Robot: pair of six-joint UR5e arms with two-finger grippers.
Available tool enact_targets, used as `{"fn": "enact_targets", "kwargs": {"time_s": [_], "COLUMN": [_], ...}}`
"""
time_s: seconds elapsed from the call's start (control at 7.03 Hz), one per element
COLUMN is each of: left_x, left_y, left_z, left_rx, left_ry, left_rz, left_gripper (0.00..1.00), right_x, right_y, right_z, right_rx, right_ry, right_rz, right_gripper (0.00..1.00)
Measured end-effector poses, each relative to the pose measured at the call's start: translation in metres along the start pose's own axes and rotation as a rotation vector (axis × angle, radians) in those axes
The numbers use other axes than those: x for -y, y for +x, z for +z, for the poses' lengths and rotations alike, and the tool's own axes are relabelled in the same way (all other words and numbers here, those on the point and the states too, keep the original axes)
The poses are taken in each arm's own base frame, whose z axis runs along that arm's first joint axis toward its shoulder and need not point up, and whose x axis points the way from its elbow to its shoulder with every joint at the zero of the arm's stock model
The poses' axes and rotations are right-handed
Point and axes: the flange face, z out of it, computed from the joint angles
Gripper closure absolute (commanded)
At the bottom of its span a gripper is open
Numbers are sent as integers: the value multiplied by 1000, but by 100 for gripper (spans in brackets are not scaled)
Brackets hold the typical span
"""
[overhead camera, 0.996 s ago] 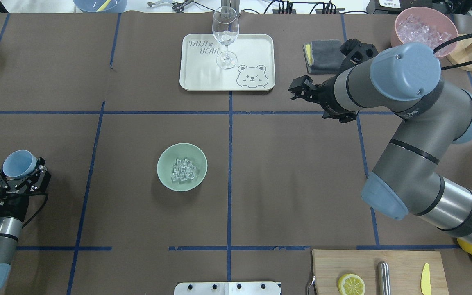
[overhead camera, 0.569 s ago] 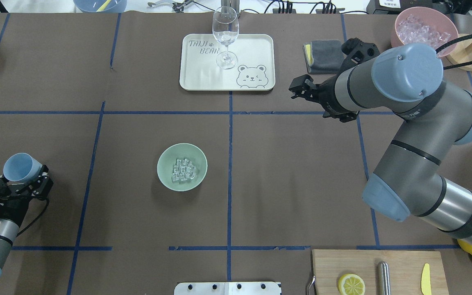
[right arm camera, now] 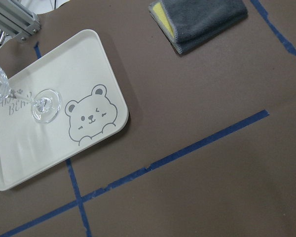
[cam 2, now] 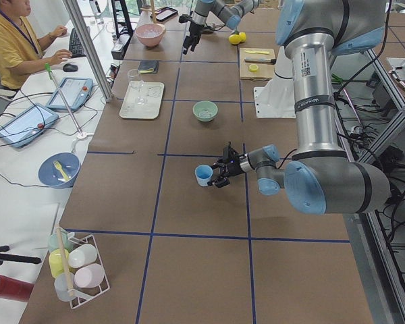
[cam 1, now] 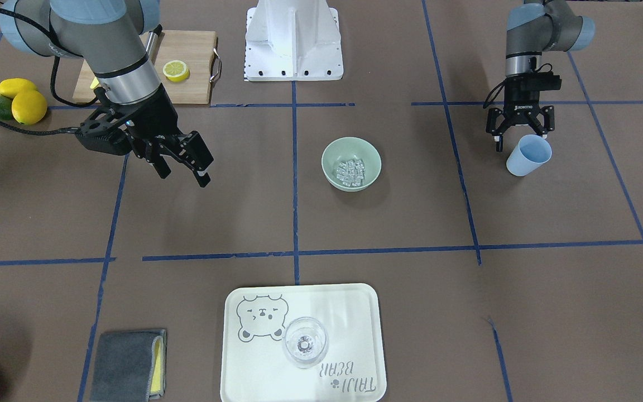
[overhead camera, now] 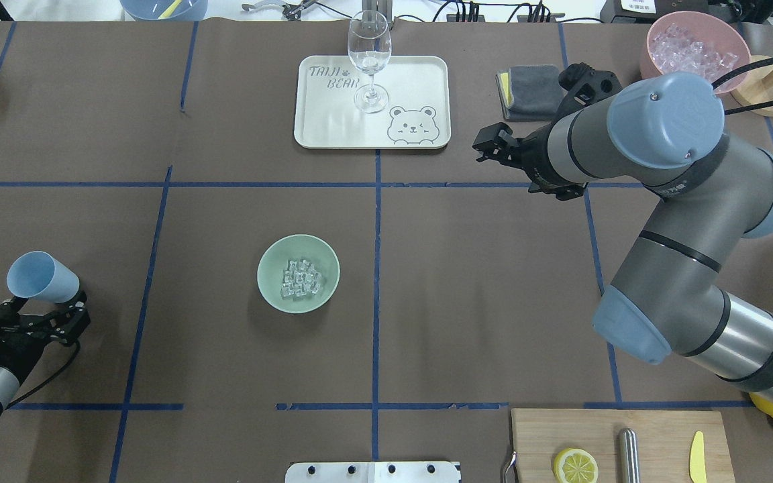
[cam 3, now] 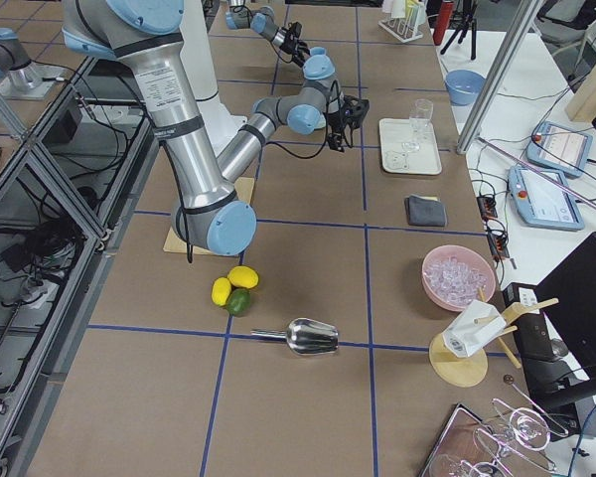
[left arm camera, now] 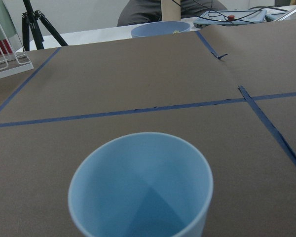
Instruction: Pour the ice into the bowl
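Observation:
The sage-green bowl (overhead camera: pixel 268 268) stands left of the table's centre and holds a small heap of clear ice cubes (overhead camera: pixel 300 278); both also show in the front view, bowl (cam 1: pixel 332 153) and ice (cam 1: pixel 350 169). My left gripper (overhead camera: pixel 51 310) is open at the table's left edge. An empty blue cup (overhead camera: pixel 41 277) stands on the table just ahead of its fingertips, and fills the bottom of the left wrist view (left arm camera: pixel 140 185). My right gripper (cam 1: pixel 183 172) is open and empty, hovering over the right half of the table, far from the bowl.
A cream tray (overhead camera: pixel 413 80) with a wine glass (overhead camera: pixel 369 54) stands at the back centre. A grey cloth (overhead camera: pixel 534 90) and a pink bowl of ice (overhead camera: pixel 655 40) are back right. A cutting board (overhead camera: pixel 655 429) with a lemon half is front right.
My left gripper has drawn back toward the robot and left the blue cup standing on the table. The right arm has barely moved.

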Motion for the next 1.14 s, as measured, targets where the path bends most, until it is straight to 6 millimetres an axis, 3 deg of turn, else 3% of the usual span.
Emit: {"fn": "enact_targets", "kwargs": {"time_s": [0.57, 0.85, 1.14], "left_x": [18, 33, 68], "left_y": [-10, -41, -90], "left_z": [-33, -46, -42], "left_rx": [-102, -160, -183], "left_ry": [-179, -256, -275], "left_rz": [137, 279, 413], "left_gripper": [0, 0, 0], "right_x": [-4, -1, 0], "right_y": [1, 3, 2], "right_z": [3, 3, 3], "right_rx": [-5, -8, -7], "right_ry": [-6, -5, -10], "right_rz": [-2, -1, -3], "right_gripper": [0, 0, 0]}}
